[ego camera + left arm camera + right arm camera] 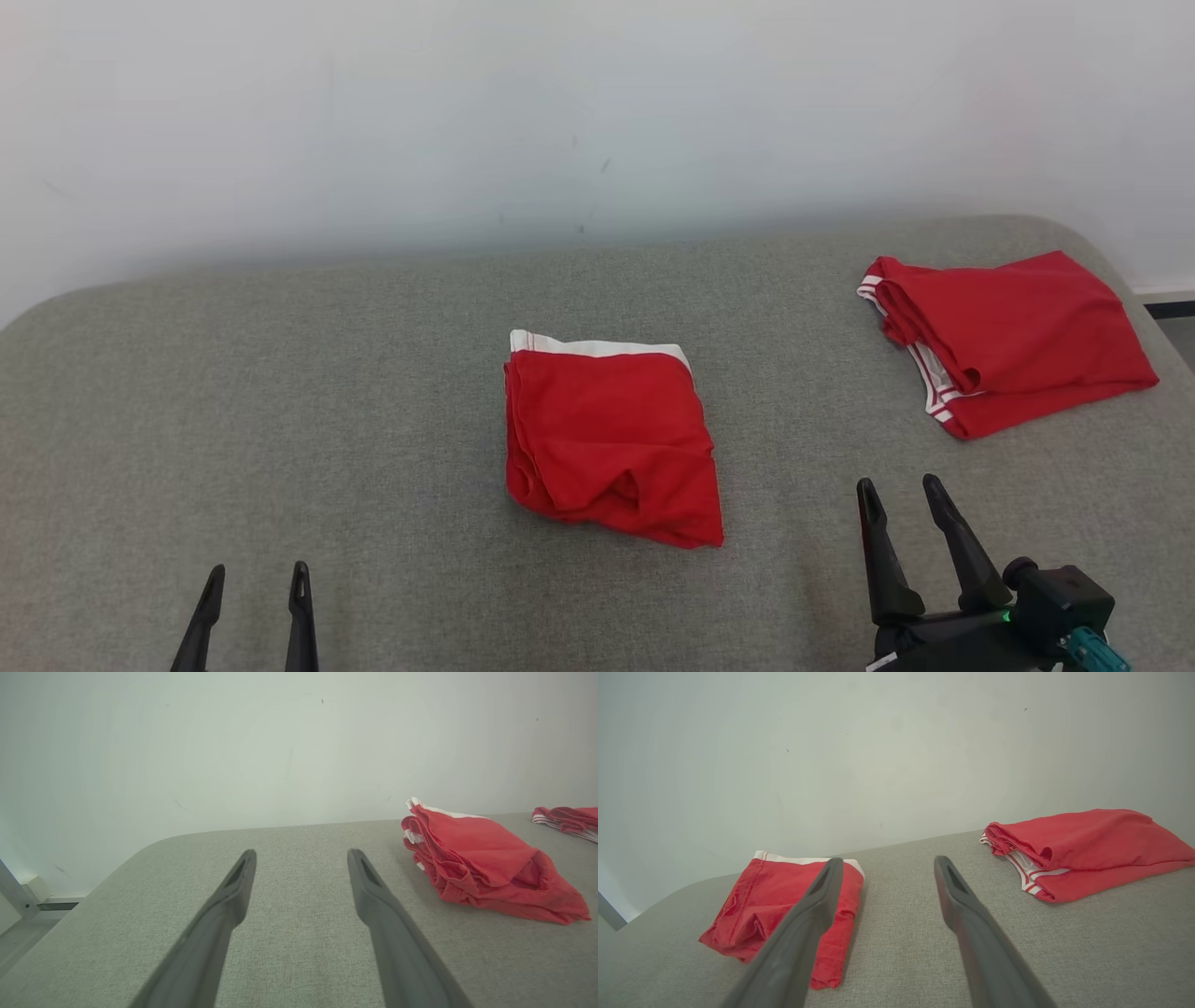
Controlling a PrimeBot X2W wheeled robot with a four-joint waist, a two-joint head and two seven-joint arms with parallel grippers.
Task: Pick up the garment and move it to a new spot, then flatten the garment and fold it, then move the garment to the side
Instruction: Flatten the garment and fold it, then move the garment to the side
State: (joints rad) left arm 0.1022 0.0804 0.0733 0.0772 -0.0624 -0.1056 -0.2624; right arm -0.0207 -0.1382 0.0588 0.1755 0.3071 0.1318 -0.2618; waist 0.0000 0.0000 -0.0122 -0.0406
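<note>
The folded red garment (611, 439) lies at the centre of the grey padded surface (280, 420), untouched. A second red garment (1013, 341) sits at that surface's far right corner. The left gripper (259, 569) and right gripper (899, 483) hover over its near edge, jaws apart and empty.

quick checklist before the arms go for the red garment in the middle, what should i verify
1. Left gripper open and empty: ok.
2. Right gripper open and empty: ok.
3. Middle red garment lies free on the grey surface, with nothing on it and neither gripper touching it: ok.
4. Garment lies flat: not ok, it is folded into a bundle and its near edge is rumpled.
5. Second red garment lies well apart, at the far right: ok.
6. Bare surface to either side for setting the garment down: ok.
</note>
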